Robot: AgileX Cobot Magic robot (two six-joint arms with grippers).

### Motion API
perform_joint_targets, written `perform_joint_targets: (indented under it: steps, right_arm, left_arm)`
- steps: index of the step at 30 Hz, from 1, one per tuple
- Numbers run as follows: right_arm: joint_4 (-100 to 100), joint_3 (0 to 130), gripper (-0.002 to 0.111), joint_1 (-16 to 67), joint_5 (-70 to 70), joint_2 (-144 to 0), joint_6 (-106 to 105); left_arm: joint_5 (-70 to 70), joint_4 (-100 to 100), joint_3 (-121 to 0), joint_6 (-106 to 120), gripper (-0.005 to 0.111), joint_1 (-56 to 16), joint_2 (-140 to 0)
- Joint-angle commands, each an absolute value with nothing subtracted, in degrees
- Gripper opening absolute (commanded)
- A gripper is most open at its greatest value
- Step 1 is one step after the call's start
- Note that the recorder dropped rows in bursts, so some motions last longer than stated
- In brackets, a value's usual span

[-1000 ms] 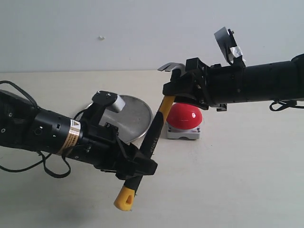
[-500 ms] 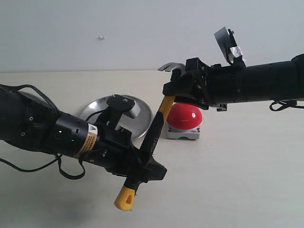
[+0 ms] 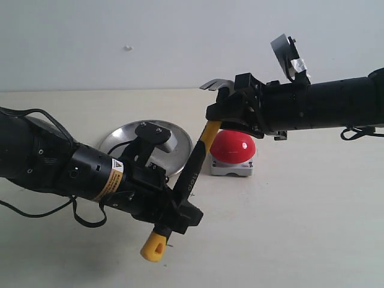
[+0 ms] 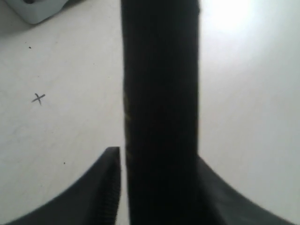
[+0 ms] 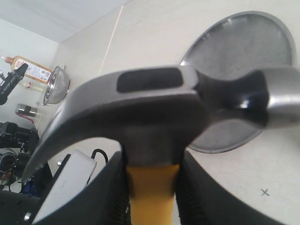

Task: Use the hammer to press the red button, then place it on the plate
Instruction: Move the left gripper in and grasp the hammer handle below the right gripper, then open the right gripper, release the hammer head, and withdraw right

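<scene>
The hammer (image 3: 195,165) slants over the table, dark head (image 3: 217,85) up and yellow end (image 3: 153,246) low. My right gripper (image 3: 219,117) is shut on its yellow neck (image 5: 152,187), just under the head (image 5: 154,108). My left gripper (image 3: 177,215) straddles the lower black handle (image 4: 159,70); one finger touches it, and the other finger (image 4: 110,178) shows a thin slit of light. The red button (image 3: 234,146) on its grey base sits below the right gripper. The steel plate (image 3: 180,147) lies left of the button, partly hidden by my left arm, and also shows in the right wrist view (image 5: 243,47).
Pale tabletop with a small pen cross (image 4: 38,98). A light grey corner (image 4: 37,9) shows beyond the handle. Off the table's far side stand a bottle (image 5: 30,70) and a steel bowl (image 5: 56,84). A white wall backs the table.
My left arm has moved slightly down and rolled. The hammer's yellow end has shifted slightly left and up. The right arm and the hammer head have stayed still.
</scene>
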State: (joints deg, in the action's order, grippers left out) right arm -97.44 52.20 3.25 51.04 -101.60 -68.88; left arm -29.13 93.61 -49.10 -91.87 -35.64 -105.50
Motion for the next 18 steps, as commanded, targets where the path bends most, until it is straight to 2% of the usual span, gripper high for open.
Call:
perform_joint_targets:
  steps: [1, 2, 18]
  right_arm:
    - [-99.95, 53.06, 0.000, 3.34, 53.03, -100.76, -69.31]
    - [-99.95, 53.06, 0.000, 3.34, 52.98, -100.76, -69.31]
    - [-99.95, 53.06, 0.000, 3.34, 52.54, -100.76, -69.31]
  left_arm:
    - [-28.78, 93.92, -49.33, -92.10, 0.006, -35.85, -105.69]
    - [-28.78, 94.01, -49.33, -92.10, 0.000, -35.85, -105.69]
    - [-28.78, 94.01, -49.33, -93.40, 0.000, -34.97, -102.51]
